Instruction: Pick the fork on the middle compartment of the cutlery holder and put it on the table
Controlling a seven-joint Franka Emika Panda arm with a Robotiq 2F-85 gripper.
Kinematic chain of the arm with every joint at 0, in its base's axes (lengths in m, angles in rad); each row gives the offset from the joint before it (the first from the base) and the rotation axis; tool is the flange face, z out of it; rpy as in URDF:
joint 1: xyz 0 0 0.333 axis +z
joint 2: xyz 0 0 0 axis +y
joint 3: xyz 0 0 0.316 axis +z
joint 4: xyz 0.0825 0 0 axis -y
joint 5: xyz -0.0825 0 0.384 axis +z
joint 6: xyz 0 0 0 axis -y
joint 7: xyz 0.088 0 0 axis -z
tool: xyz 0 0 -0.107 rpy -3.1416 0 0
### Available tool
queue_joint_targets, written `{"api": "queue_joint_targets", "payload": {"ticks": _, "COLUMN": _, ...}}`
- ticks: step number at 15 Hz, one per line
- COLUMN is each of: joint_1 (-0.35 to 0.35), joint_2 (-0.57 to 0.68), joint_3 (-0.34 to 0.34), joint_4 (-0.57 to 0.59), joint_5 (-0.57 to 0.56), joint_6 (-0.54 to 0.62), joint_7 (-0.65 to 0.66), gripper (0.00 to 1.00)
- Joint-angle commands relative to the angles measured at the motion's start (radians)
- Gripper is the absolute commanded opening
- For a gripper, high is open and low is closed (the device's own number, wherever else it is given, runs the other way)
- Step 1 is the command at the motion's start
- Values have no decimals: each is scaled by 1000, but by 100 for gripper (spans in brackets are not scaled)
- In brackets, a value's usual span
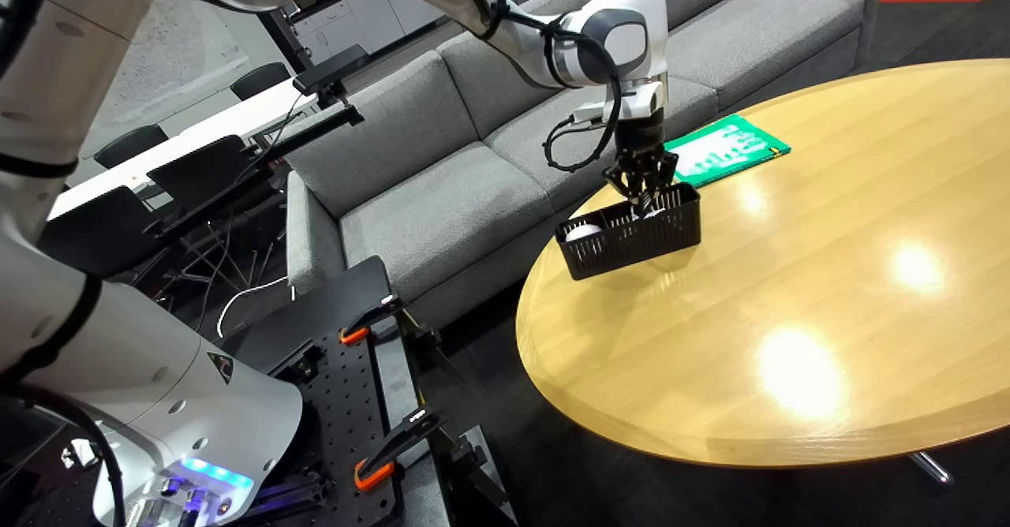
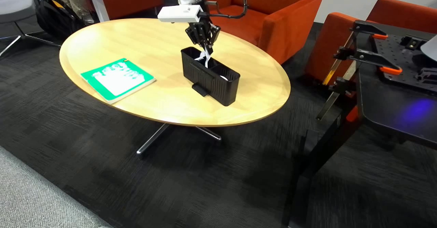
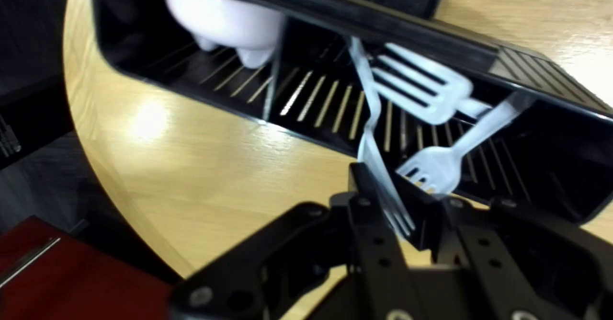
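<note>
The black cutlery holder (image 1: 639, 243) stands on the round light-wood table (image 1: 836, 274); both also show in an exterior view, the holder (image 2: 207, 79) and the table (image 2: 143, 40). My gripper (image 3: 383, 183) is over the holder, fingers down, and shows in both exterior views (image 1: 647, 196) (image 2: 207, 48). It is shut on the head of a pale fork (image 3: 371, 128), which fills the gap between the fingertips. The fork stands tilted, its handle reaching down inside the holder. One divider (image 3: 272, 87) shows; whether this compartment (image 3: 311, 95) is the middle one I cannot tell.
Two more pale forks (image 3: 426, 90) (image 3: 438, 166) lie in the holder close to the held one. A pale rounded object (image 3: 230, 23) sits in the end compartment. A green card (image 1: 726, 148) lies on the table. A grey sofa (image 1: 458, 203) and red armchair (image 2: 245, 26) stand beside the table.
</note>
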Motion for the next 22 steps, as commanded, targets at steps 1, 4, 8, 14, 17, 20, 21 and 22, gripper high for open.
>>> {"api": "queue_joint_targets", "payload": {"ticks": 1, "joint_1": 20, "joint_2": -81, "joint_3": -7, "joint_4": -47, "joint_5": -21, "joint_6": -111, "joint_7": 4, "gripper": 3}}
{"api": "queue_joint_targets", "payload": {"ticks": 4, "joint_1": 21, "joint_2": -139, "joint_3": 2, "joint_4": -71, "joint_5": -31, "joint_6": -211, "joint_7": -7, "gripper": 1}}
{"api": "queue_joint_targets", "payload": {"ticks": 8, "joint_1": 32, "joint_2": -227, "joint_3": -5, "joint_4": -113, "joint_5": -67, "joint_6": -280, "joint_7": 8, "gripper": 1}}
{"api": "queue_joint_targets", "payload": {"ticks": 14, "joint_1": 58, "joint_2": -438, "joint_3": -58, "joint_4": -285, "joint_5": -201, "joint_6": -256, "joint_7": 152, "gripper": 1}}
{"api": "queue_joint_targets", "payload": {"ticks": 17, "joint_1": 74, "joint_2": -533, "joint_3": -85, "joint_4": -375, "joint_5": -315, "joint_6": -245, "joint_7": 321, "gripper": 1}}
{"api": "queue_joint_targets", "payload": {"ticks": 20, "joint_1": 65, "joint_2": -571, "joint_3": -79, "joint_4": -443, "joint_5": -432, "joint_6": -177, "joint_7": 510, "gripper": 1}}
{"api": "queue_joint_targets", "payload": {"ticks": 21, "joint_1": 62, "joint_2": -573, "joint_3": -77, "joint_4": -465, "joint_5": -469, "joint_6": -146, "joint_7": 582, "gripper": 1}}
{"api": "queue_joint_targets", "payload": {"ticks": 22, "joint_1": 57, "joint_2": -563, "joint_3": -77, "joint_4": -489, "joint_5": -501, "joint_6": -103, "joint_7": 659, "gripper": 1}}
